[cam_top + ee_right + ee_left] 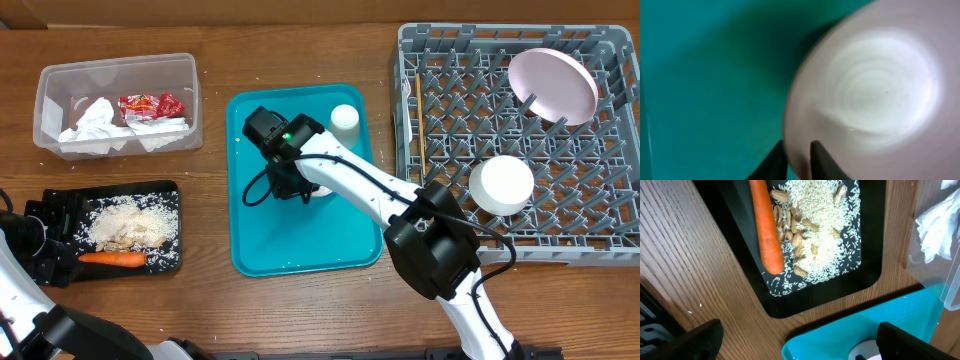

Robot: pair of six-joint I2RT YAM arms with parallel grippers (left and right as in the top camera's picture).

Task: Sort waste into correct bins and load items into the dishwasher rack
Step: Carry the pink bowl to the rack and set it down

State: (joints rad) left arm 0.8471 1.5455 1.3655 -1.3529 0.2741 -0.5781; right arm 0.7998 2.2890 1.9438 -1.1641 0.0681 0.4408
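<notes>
smooth white bowl (pixel 865 100) on the teal tray (pixel 300 250), rim clamped by the right gripper (pixel 797 162); left gripper (pixel 800 344) gapes empty. two bowls in all, the second bowl (pixel 502 185) in the rack (pixel 600 215); one plate (pixel 553 85), one cup (pixel 344 118).

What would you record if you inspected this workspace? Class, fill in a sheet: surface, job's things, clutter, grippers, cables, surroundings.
Surface: wooden table with a teal tray in the middle.
Job's things: clear tub holds napkins and red wrapper; black tray holds carrot and rice and peanuts; rack holds plate, first bowl and stick; cup and second bowl sit on the teal tray.
Clutter: nothing seen.
Grippers: left gripper open, holding nothing; right gripper closed on the second bowl's rim.
Cables: black cable looped at the right wrist.
Surroundings: nothing seen.
</notes>
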